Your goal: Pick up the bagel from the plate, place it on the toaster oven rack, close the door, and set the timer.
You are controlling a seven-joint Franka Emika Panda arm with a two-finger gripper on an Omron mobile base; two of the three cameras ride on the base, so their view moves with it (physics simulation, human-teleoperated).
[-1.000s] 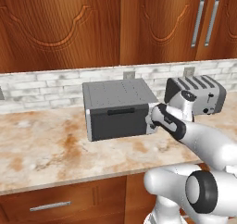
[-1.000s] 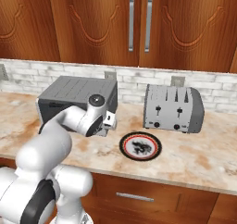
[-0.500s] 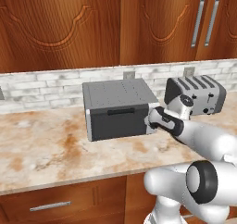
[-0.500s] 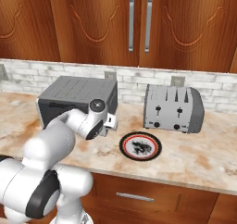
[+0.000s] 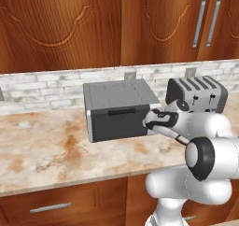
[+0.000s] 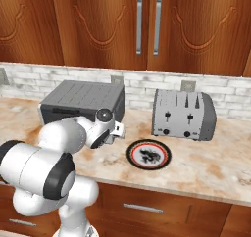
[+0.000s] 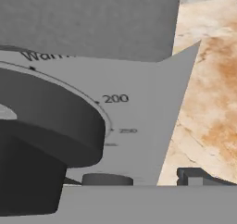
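Observation:
The toaster oven's door (image 5: 114, 123) is shut, its black bar handle (image 5: 122, 111) across the top, so the toaster oven rack is hidden behind it. The bagel is hidden too. The plate (image 6: 149, 154), red-rimmed with a dark pattern on its white centre, lies on the counter with nothing on it. My gripper (image 5: 146, 122) is open and sits at the oven's front right corner, left of the plate (image 6: 119, 131). Up close, a big dark dial knob (image 7: 46, 121) fills the left of the hand view, with marks "Warm" and "200". One fingertip (image 7: 198, 176) shows beyond the panel's edge.
A silver slot toaster (image 6: 184, 114) stands right of the oven against the brick backsplash. Wooden cabinets hang above. The marbled counter (image 5: 42, 150) runs left of the oven, with drawers below its front edge.
The hand has edged a little closer to the oven's front right corner. The jaws have stayed open, and the door and plate have not moved.

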